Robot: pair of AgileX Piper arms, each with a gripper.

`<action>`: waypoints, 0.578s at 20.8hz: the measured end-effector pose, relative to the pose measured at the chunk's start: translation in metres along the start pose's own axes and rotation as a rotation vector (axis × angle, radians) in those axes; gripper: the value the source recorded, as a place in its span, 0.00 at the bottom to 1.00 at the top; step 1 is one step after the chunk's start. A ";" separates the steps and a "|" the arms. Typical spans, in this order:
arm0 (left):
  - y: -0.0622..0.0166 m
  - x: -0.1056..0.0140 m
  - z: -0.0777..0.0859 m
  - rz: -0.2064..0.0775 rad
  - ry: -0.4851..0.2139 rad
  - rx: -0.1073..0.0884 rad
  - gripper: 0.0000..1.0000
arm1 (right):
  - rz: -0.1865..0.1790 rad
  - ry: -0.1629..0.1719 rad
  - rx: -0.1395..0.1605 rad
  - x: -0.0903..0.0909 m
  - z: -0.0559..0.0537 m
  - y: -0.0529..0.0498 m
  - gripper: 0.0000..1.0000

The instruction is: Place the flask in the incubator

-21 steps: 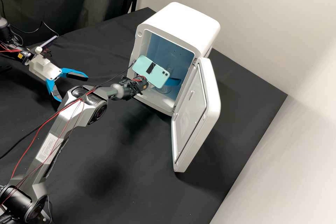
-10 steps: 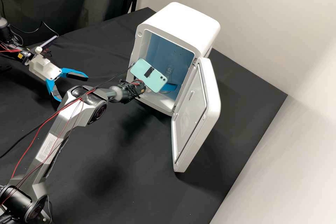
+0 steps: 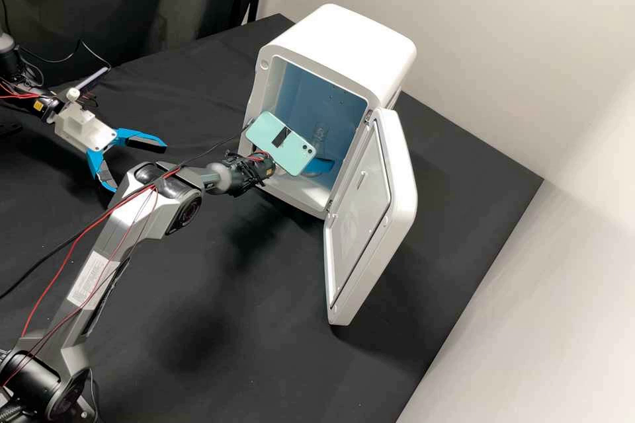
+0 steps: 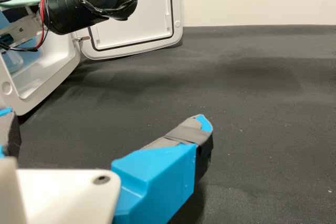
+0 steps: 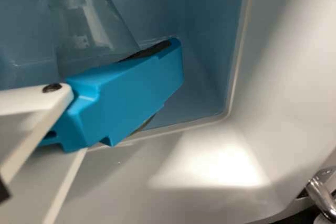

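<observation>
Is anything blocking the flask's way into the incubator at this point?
Nothing visible does. The incubator has its door swung wide open, and the flask is already inside it, past the white rim of the opening.

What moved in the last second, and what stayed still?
The right arm's wrist, with the mint-green phone on it, slid back a little from the incubator opening and sank slightly, mostly in the first half second. Nothing was visibly grabbed or let go. The flask stands inside the incubator, the door stays open, and the left gripper stays open over the bench.
</observation>
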 end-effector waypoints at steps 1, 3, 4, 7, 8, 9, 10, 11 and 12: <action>0.0000 0.000 0.000 0.000 0.000 0.000 1.00 | 0.000 0.000 0.000 0.000 0.000 0.000 1.00; 0.0000 0.000 0.000 0.000 0.000 0.000 1.00 | 0.000 0.000 0.000 0.000 0.000 0.000 1.00; 0.0000 0.000 0.000 0.000 0.000 0.000 1.00 | 0.000 0.000 0.000 0.000 0.000 0.000 1.00; 0.0000 0.000 0.000 0.000 0.000 0.000 1.00 | 0.000 0.000 0.000 0.000 0.000 0.000 1.00; 0.0000 0.000 0.000 0.000 0.000 0.000 1.00 | 0.000 0.000 0.000 0.000 0.000 0.000 1.00; 0.0000 0.000 0.000 0.000 0.000 0.000 1.00 | 0.000 0.000 0.000 0.000 0.000 0.000 1.00; 0.0000 0.000 0.000 0.000 0.000 0.000 1.00 | -0.002 -0.002 0.000 0.000 0.001 -0.001 1.00; 0.0000 0.000 0.000 0.000 0.000 0.000 1.00 | 0.000 -0.002 -0.001 0.000 0.001 -0.001 1.00; 0.0000 0.000 0.000 0.000 0.000 0.000 1.00 | -0.001 -0.004 -0.001 -0.001 0.002 -0.002 1.00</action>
